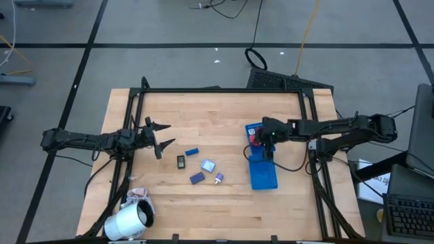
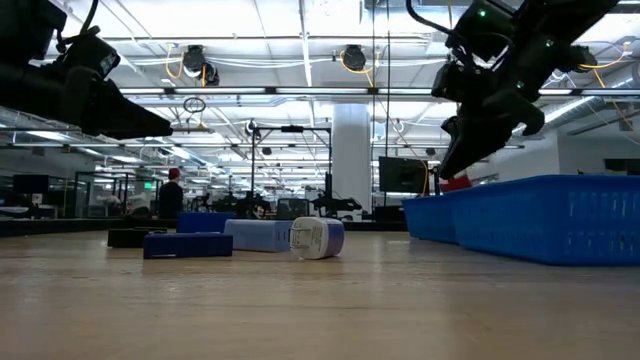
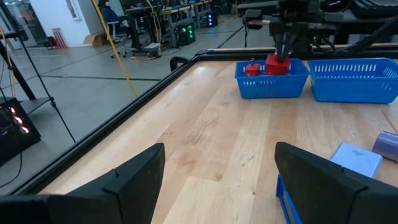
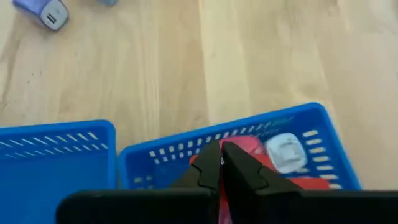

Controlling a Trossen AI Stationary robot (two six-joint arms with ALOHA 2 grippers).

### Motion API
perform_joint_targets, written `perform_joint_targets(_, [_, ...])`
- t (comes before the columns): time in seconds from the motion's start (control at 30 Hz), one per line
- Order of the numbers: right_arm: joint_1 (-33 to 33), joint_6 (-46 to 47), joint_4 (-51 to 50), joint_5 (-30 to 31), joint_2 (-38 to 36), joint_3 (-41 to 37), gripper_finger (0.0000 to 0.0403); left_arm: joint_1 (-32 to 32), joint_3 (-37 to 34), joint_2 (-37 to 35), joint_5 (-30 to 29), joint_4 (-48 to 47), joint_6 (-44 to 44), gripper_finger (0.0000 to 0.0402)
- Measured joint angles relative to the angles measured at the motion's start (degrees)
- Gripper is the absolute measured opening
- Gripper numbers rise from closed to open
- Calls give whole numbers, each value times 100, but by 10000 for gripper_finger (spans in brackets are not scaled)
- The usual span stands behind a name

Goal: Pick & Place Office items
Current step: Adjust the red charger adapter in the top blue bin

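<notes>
Tray (image 1: 263,177) end compartment: red blocks (image 3: 276,65), white piece (image 4: 285,151); right gripper (image 4: 221,163) jaws closed, empty; left gripper (image 1: 165,133) jaws wide, empty.

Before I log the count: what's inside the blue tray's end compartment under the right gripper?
In the blue tray end compartment lie red pieces and a white piece. The shut right gripper covers part of the red; anything beneath it is hidden.

You were working in a large open robotics lab or workshop: a wooden table (image 1: 217,196) stood on a grey floor (image 1: 169,64) marked with dark lines, ceiling ducts and strip lights (image 2: 300,55) ran overhead, and more workbenches with equipment (image 3: 161,31) and a distant person (image 2: 172,195) filled the room behind.
</notes>
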Motion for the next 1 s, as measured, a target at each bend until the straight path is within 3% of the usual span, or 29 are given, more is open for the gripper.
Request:
perform_joint_targets(0.47, [-195, 303, 1300, -66, -830, -1108, 0, 0, 0, -1, 2, -2, 1, 328])
perform_joint_targets(0.73, [-262, 588, 1358, -77, -1271, -1551, 0, 0, 0, 0, 4, 1, 1, 315])
perform_joint_targets(1.0, [-260, 603, 2556, -382, -1656, -2233, 0, 0, 0, 0, 4, 0, 0, 301])
